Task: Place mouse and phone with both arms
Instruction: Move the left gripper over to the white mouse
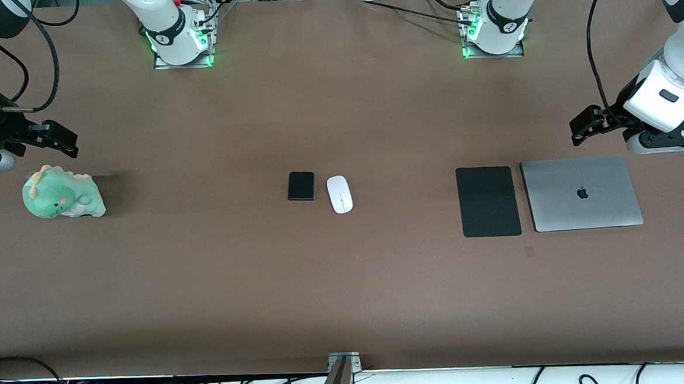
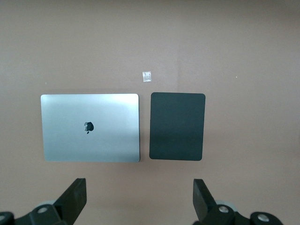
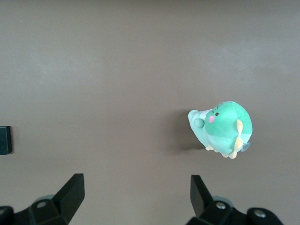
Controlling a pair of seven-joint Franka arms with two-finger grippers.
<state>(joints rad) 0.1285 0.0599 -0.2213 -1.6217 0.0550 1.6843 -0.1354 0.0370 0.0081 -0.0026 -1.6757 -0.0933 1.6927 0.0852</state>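
Nothing grasped yet. My left gripper (image 1: 585, 128) hangs over the table at the left arm's end, jaws spread wide and empty; my right gripper (image 1: 58, 138) hangs at the right arm's end, jaws also wide, empty.

Mouse (image 1: 339, 194) and phone (image 1: 301, 186) lie mid-table, just beside each other, both well apart from my grippers; the phone sits toward the right arm's end, the mouse toward the left arm's.

Best approach, I judge: right arm takes the phone, left takes the mouse, each descending square over its target. The narrow gap between them leaves little room for inner fingers; staggering the descents may help.

Laptop (image 1: 581, 193) and black mat (image 1: 488, 201) lie side by side under my left wrist. Green plush toy (image 1: 62, 192) sits below my right. Path to centre looks open
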